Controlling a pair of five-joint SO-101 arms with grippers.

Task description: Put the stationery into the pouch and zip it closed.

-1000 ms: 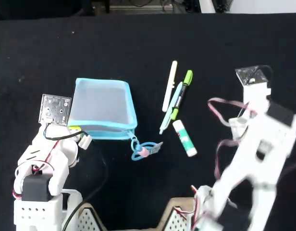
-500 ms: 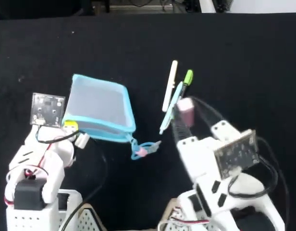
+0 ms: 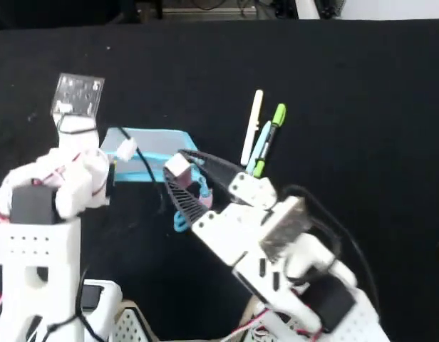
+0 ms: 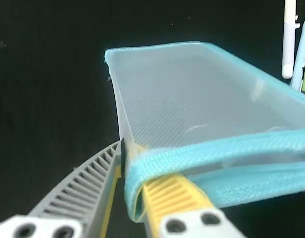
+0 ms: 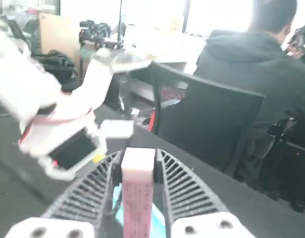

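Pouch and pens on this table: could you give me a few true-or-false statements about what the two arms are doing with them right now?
1. The left pincer clamps the blue rim of the pouch. True.
2. The right pincer is empty. False: it holds an eraser.
3. The white pen and the light blue pen lie side by side on the table. True.
4. The green marker is inside the pouch. False: it lies on the table next to the two pens.
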